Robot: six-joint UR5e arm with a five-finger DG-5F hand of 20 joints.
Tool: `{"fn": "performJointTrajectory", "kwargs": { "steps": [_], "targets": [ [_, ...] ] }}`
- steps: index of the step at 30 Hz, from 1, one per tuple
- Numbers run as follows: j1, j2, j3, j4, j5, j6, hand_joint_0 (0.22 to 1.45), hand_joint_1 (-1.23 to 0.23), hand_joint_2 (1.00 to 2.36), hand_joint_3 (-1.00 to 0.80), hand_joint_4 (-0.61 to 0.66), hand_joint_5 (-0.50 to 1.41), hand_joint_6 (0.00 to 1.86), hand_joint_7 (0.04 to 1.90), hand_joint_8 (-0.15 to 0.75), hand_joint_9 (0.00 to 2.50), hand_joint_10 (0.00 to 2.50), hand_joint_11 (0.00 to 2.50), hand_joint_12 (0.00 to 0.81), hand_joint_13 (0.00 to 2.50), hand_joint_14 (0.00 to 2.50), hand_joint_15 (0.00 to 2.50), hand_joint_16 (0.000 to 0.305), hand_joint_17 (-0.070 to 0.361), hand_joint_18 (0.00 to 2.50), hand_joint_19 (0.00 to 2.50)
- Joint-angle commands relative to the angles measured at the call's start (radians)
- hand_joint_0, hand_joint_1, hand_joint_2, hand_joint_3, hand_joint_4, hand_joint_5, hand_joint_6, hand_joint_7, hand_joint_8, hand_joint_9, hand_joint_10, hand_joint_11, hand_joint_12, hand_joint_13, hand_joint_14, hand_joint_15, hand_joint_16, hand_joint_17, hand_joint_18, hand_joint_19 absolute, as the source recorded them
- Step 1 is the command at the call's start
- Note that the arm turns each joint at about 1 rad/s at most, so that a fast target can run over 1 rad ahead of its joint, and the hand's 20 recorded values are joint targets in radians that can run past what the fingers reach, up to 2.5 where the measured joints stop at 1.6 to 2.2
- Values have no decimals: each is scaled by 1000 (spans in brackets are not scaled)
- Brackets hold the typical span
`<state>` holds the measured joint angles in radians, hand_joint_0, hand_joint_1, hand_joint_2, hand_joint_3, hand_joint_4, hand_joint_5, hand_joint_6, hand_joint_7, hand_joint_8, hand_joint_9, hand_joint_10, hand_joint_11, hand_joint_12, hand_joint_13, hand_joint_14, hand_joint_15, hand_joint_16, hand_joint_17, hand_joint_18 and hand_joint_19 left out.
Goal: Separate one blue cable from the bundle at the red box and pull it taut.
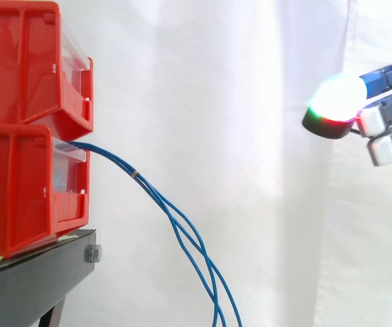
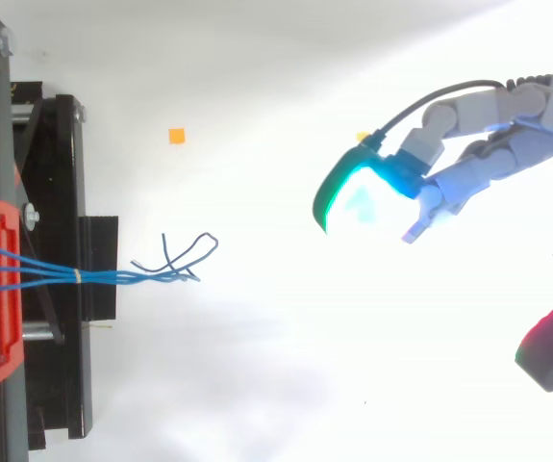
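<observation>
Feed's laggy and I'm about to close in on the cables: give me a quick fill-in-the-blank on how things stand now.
1. The blue cables come out of the ____ of the two stacked red bins.
2. Past the small band that ties them, the cables hang loose; none is pulled ____.
3. In the side view the hand sits at the ____ edge, open and apart from the cables.
4. The bins rest on a ____ stand.

Missing words: lower; taut; right; black.

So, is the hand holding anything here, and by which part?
Nothing is held. The hand is open in the air, well clear of the blue cables, which droop untouched from the lower red box.
</observation>
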<state>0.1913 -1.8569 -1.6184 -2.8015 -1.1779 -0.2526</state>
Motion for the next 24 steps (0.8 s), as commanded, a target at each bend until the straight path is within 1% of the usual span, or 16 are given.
{"fn": "performJointTrajectory", "kwargs": {
  "steps": [1, 3, 4, 7, 9, 13, 16, 18, 20, 22, 24],
  "targets": [
    [2, -38, 32, 4, 15, -16, 573, -655, 1002, -473, 267, -207, 502, 817, 299, 684, 14, 503, 353, 735, 14, 380, 43, 97, 634, 563],
    [-1, -57, 58, -3, 14, -16, 571, -660, 1002, -472, 264, -206, 502, 816, 298, 658, 15, 488, 337, 638, 12, 308, 42, 94, 543, 466],
    [-3, -77, 77, -7, 15, -16, 571, -661, 1003, -473, 264, -206, 502, 817, 300, 659, 15, 485, 329, 579, 10, 264, 40, 90, 491, 429],
    [-4, -100, 100, -12, 15, -22, 571, -664, 1002, -476, 266, -206, 502, 817, 298, 645, 13, 465, 306, 466, 8, 168, 37, 83, 384, 308],
    [-3, -116, 104, -3, 23, -23, 570, -668, 1001, -476, 266, -206, 502, 817, 299, 639, 13, 470, 300, 429, 5, 140, 37, 82, 349, 288],
    [0, -128, 107, 10, 35, -30, 569, -670, 1002, -476, 266, -206, 502, 817, 297, 636, 13, 471, 298, 418, 5, 131, 36, 81, 330, 274],
    [3, -130, 107, 25, 60, -60, 569, -670, 1002, -477, 270, -204, 502, 819, 299, 635, 13, 461, 298, 414, 5, 134, 36, 81, 326, 274],
    [5, -131, 107, 27, 63, -77, 568, -670, 1001, -477, 268, -204, 502, 817, 299, 634, 14, 459, 297, 412, 5, 134, 36, 81, 325, 277],
    [5, -131, 107, 27, 63, -82, 568, -670, 1002, -476, 271, -204, 502, 818, 300, 633, 13, 460, 298, 412, 5, 129, 36, 81, 325, 277],
    [5, -150, 107, 30, 64, -82, 568, -669, 1001, -476, 271, -202, 502, 818, 300, 631, 13, 456, 298, 411, 5, 130, 36, 81, 324, 280],
    [3, -166, 112, 31, 61, -70, 567, -669, 1002, -475, 273, -202, 502, 823, 300, 629, 12, 456, 298, 409, 5, 136, 36, 81, 322, 283]
  ]
}}
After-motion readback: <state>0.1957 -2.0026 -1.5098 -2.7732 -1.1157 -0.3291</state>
